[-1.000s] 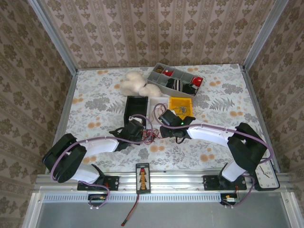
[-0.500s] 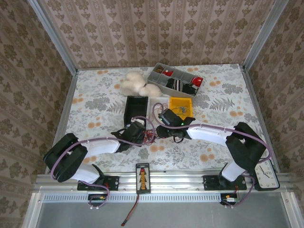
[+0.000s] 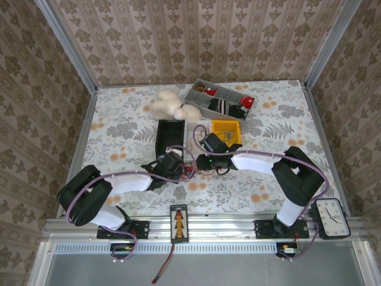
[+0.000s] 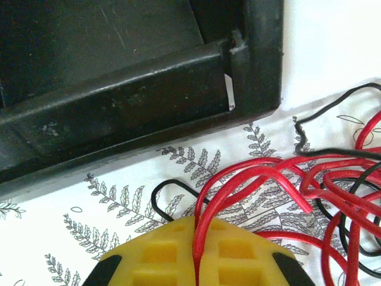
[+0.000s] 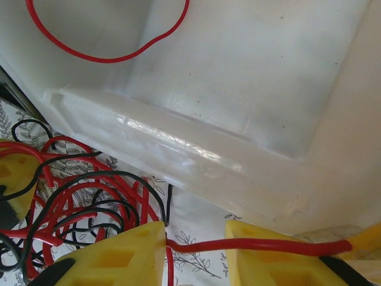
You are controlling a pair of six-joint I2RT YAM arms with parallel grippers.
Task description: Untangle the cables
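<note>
Two yellow pads of the left gripper (image 4: 196, 235) are pressed together on one red strand of the cables (image 4: 333, 185), a loose tangle of thin red and black wires lying just to its right on the floral tablecloth (image 4: 119, 202). Just beyond it sits an open black plastic bin (image 4: 119, 107). The right gripper (image 5: 195, 238) stands partly open, with a red strand crossing its gap. A red loop lies in the white plastic tray (image 5: 238, 89) ahead of it. Both arms reach low, wrists nearly meeting.
</note>
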